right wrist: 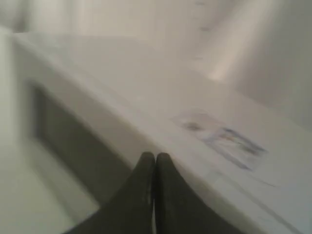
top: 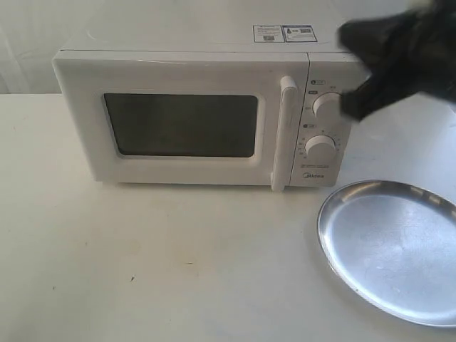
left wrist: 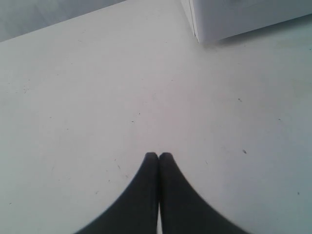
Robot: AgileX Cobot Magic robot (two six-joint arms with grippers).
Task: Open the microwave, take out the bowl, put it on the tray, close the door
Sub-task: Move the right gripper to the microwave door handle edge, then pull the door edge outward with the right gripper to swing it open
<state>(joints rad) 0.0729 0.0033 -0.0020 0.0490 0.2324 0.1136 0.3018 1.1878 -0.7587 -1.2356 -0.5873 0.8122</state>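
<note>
The white microwave [top: 199, 114] stands at the back of the table with its door [top: 182, 125] closed, the bar handle [top: 285, 132] upright beside the two dials. The silver tray [top: 392, 246] lies to its front right with nothing on it. No bowl shows in any view. My right gripper [top: 350, 107] is a blurred dark shape in front of the upper dial, shut and holding nothing; in the right wrist view the right gripper [right wrist: 155, 157] hangs over the microwave's top front edge near the stickers [right wrist: 224, 139]. My left gripper [left wrist: 158, 156] is shut over bare table, a corner of the microwave [left wrist: 243, 17] beyond it.
The white tabletop [top: 142, 263] stretches in front of the microwave. A pale backdrop [top: 142, 21] hangs behind it. The tray's right edge runs out of the exterior view.
</note>
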